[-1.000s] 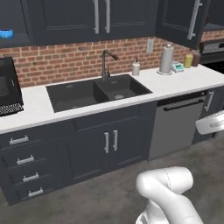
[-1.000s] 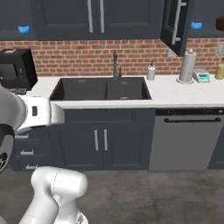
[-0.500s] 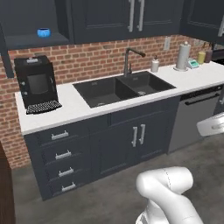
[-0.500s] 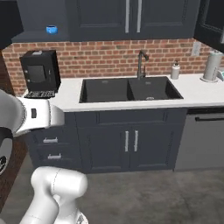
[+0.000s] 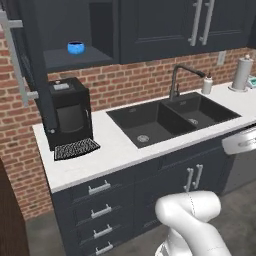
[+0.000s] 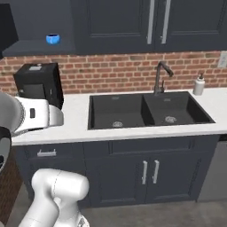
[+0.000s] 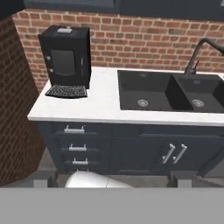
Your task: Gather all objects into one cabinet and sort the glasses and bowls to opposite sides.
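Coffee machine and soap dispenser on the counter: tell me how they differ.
The coffee machine is a big black box; the soap dispenser is a small pale bottle with a pump top. The coffee machine stands left of the sink, under the open cabinet shelf holding a blue vessel; the soap dispenser stands right of the faucet. Both stand upright on the white counter against the brick wall.

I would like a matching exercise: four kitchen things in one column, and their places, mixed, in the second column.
Things:
1. blue vessel
2. coffee machine
3. soap dispenser
4. paper towel roll

Places:
A. beside the faucet, behind the sink
B. far end of the counter, past the sink
C. on the open cabinet shelf
D. on the counter below that cabinet

Pairs: 1-C, 2-D, 3-A, 4-B
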